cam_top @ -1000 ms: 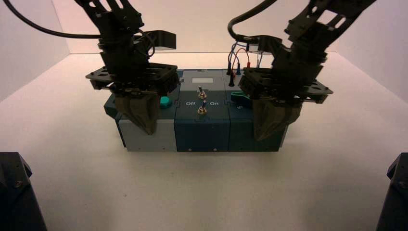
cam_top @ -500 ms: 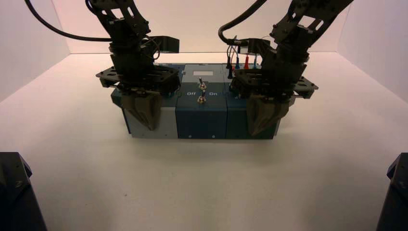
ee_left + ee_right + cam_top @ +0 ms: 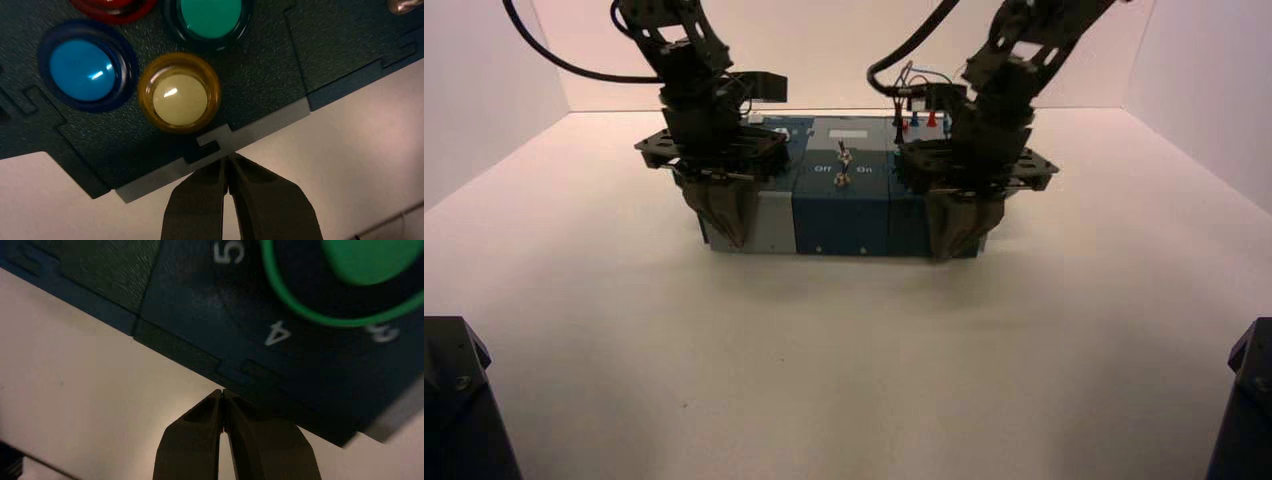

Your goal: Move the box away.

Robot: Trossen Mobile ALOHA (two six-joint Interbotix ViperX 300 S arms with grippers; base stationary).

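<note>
Across the upper middle of the frame, seen from the high view, lies the box point(image 3: 842, 222), its long front wall turned toward the lower edge and both of my grippers set against that wall. Step in hand, as I judge it: pushing the box away, toward the back wall point(image 3: 844, 90) at the top of the frame. The next move calls for an even push from both arms, straight toward the top of the frame; should one side lead, the box could swing round.

Left gripper point(image 3: 227, 159): closed, the two fingertips together and nothing between them. In the high view it stands at the grey left part of the front wall; its wrist view shows the tips at the grey edge strip point(image 3: 280, 121), just beside the yellow button point(image 3: 180, 99), with the blue button point(image 3: 83, 70), the green button point(image 3: 211, 16) and part of the red button point(image 3: 114, 6) farther in.

Right gripper point(image 3: 223, 394): likewise closed and holding nothing, placed at the right part of the front wall in the high view. Its wrist view shows the tips at the dark edge near the green dial point(image 3: 370, 257) and the printed 4 point(image 3: 276, 333). Both appear to touch the box, though firm contact is hard to confirm.
</note>
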